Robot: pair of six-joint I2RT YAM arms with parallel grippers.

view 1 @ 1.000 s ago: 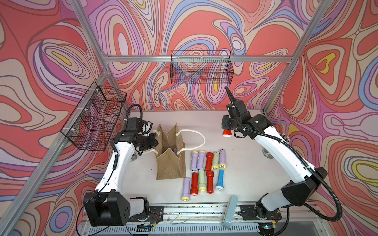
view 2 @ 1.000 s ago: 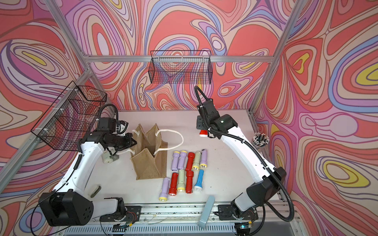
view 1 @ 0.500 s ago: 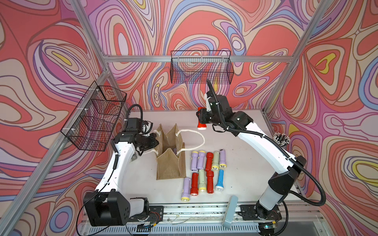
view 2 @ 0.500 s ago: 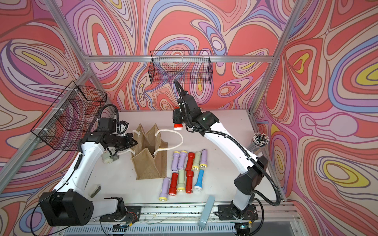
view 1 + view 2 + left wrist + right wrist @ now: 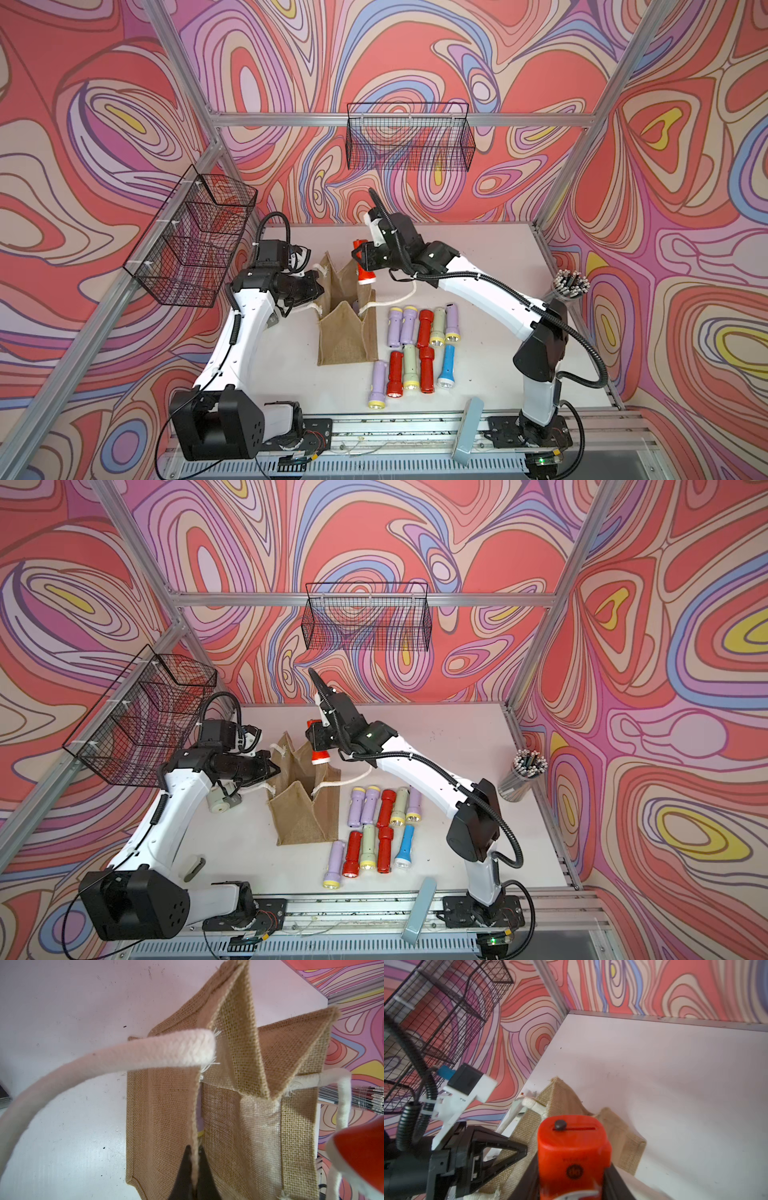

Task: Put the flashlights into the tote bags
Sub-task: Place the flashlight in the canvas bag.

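Ten flashlights [image 5: 424, 328] lie unbagged in two rows toward the front edge of the tabletop [image 5: 291, 365], beside the burlap tote bag [image 5: 347, 336]; right gripper [image 5: 362, 259] pinches an eleventh, a red flashlight [image 5: 365, 276], head-down over the bag mouth, and left gripper [image 5: 320, 286] is pressed shut on its rim.

In both top views the boxy tan burlap tote bag [image 5: 348, 338] stands mid-frame on the white table [image 5: 490, 257]. The left gripper [image 5: 319, 286] sits at the bag's left, clamped on its left rim. The right gripper [image 5: 360, 258] hangs over the bag's upper part, gripping a red plastic flashlight [image 5: 364, 274] with its head toward the open mouth. A white rope handle [image 5: 395, 300] lies right of the bag's mouth. Below it, right of the bag, ten small plastic flashlights [image 5: 424, 328] lie side by side in two rows of five, one row beneath the other. A clear cup of grey rods [image 5: 570, 286] stands at the table's right edge. A black wire wall basket [image 5: 409, 137] hangs upper centre, and a black wire side basket [image 5: 191, 237] hangs middle left.
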